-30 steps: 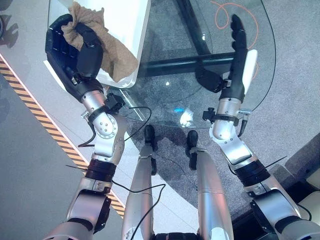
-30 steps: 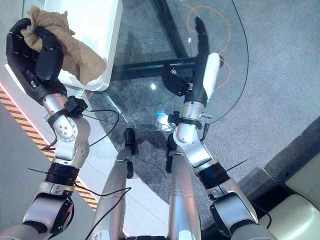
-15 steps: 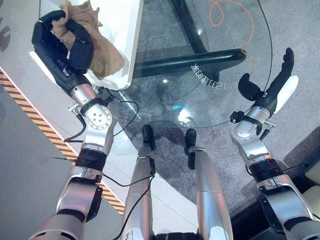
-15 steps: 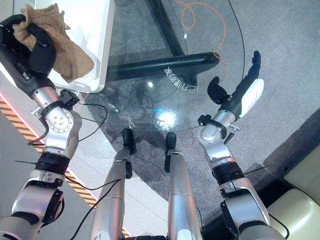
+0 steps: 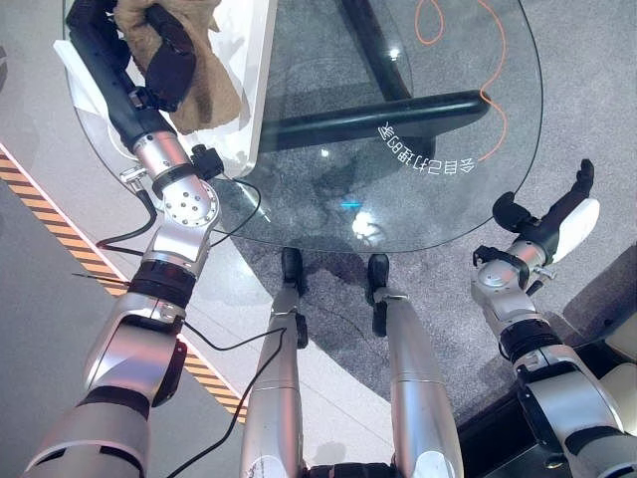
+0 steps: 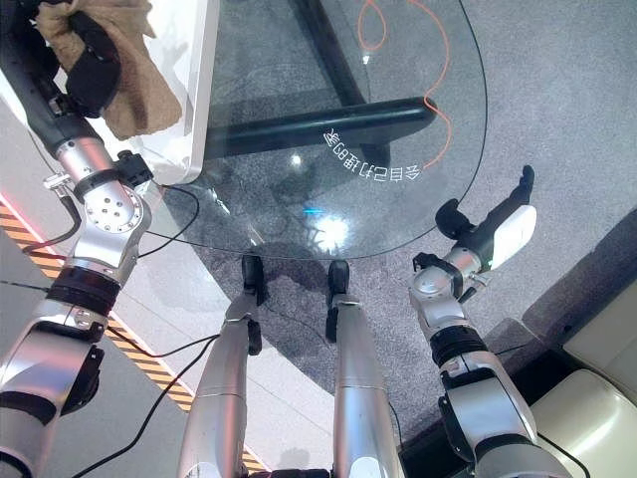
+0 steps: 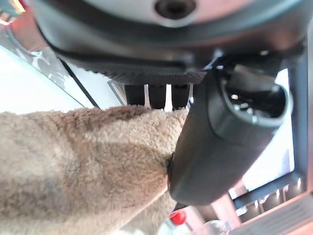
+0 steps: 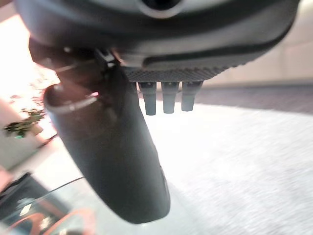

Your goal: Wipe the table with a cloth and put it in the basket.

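Left eye view: our left hand (image 5: 149, 55) pinches the tan cloth (image 5: 204, 85) above the white basket (image 5: 254, 60) on the glass table (image 5: 398, 149). Our right hand (image 5: 552, 214) hangs relaxed, empty. We judge drop-off underway; next, uncurl over the basket.

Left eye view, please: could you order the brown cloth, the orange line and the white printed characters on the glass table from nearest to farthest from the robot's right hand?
From the right hand, off the table's right edge:
1. White printed characters, on the glass toward the right.
2. Orange line, on the glass; its lower run may be as near as the characters.
3. Brown cloth, far left, in the left hand.
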You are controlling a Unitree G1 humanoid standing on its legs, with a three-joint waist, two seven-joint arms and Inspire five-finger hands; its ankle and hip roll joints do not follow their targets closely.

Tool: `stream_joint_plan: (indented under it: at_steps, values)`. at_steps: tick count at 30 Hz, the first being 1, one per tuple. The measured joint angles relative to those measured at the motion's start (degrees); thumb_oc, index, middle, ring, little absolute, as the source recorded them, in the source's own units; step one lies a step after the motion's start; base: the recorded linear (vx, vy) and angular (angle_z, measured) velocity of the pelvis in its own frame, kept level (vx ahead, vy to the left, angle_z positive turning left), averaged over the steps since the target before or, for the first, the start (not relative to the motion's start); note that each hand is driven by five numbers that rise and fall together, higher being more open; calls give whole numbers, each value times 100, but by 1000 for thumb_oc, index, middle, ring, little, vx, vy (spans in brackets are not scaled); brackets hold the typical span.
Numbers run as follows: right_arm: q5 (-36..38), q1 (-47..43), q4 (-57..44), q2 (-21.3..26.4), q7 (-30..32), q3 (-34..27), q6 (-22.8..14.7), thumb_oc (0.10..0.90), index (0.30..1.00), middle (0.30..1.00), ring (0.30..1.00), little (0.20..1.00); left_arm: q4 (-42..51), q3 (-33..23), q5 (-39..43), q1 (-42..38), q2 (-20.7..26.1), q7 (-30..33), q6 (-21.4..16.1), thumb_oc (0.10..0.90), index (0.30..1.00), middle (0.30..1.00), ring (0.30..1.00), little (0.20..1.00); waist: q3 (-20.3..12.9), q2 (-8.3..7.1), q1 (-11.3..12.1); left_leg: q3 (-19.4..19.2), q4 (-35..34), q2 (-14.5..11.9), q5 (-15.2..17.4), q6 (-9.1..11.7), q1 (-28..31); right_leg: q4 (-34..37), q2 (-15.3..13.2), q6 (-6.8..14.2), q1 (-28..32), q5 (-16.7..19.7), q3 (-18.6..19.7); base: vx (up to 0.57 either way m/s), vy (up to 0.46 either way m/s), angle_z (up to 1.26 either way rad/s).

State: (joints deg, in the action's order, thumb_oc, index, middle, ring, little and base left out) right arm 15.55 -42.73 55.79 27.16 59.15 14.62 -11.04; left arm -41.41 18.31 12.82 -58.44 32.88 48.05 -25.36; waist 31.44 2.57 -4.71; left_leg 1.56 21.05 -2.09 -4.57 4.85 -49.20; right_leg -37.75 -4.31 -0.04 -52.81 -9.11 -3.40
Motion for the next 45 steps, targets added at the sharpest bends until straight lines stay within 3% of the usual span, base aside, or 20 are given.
stream_joint_plan:
  at_steps: [12, 23, 24, 28, 29, 37, 45]
  values:
    - [416, -158, 1260, 4, -508, -69, -255, 800, 900, 900, 900, 900, -860, 837, 0, -605, 233, -424, 637, 100, 300, 300, 300, 200, 0, 0, -47, -9, -7, -45, -2, 3, -27, 44, 35, -21, -39, 18, -42, 0, 0, 0]
    - [494, -273, 1518, 4, -771, -68, -189, 800, 900, 900, 900, 900, -1381, 1029, 0, -898, 407, -654, 1140, 100, 300, 300, 300, 200, 0, 0, -79, -12, -19, -48, -2, 3, -38, 49, 34, -19, -38, 30, -48, 0, 0, 0]
    - [494, -273, 1537, 4, -771, -69, -185, 800, 900, 900, 900, 900, -1393, 1029, 0, -898, 409, -670, 1172, 141, 335, 335, 335, 241, 0, 0, -79, -12, -19, -48, -2, 3, -38, 48, 34, -19, -38, 30, -48, 0, 0, 0]
    - [494, -274, 1559, 4, -776, -69, -184, 800, 900, 900, 900, 900, -1417, 1030, 2, -898, 409, -892, 1307, 520, 660, 660, 660, 620, 0, 0, -97, -12, -20, -48, -2, 3, -36, 52, 33, -20, -38, 32, -46, 0, 0, 0]
    - [493, -276, 1555, 4, -776, -68, -184, 800, 900, 900, 900, 900, -1421, 1033, 3, -898, 409, -941, 1346, 800, 900, 900, 900, 900, 0, 0, -105, -12, -23, -48, -2, 3, -37, 80, 34, -20, -38, 32, -47, 0, 0, 0]
    - [491, -288, 1533, 3, -777, -68, -184, 800, 900, 900, 900, 900, -1443, 1033, 72, -908, 411, -1370, 1499, 800, 900, 900, 900, 900, 0, 0, -132, -20, -102, -50, -21, 10, -27, 102, 33, -17, -41, 44, -49, 0, 0, 0]
    - [490, -393, 1536, 3, -778, -68, -194, 800, 900, 900, 900, 900, -1500, 1033, 114, -931, 411, -1374, 1501, 800, 900, 900, 900, 900, -1, 0, -124, -22, -102, -49, -25, 14, -20, 91, 32, -17, -41, 44, -49, 0, 0, 0]
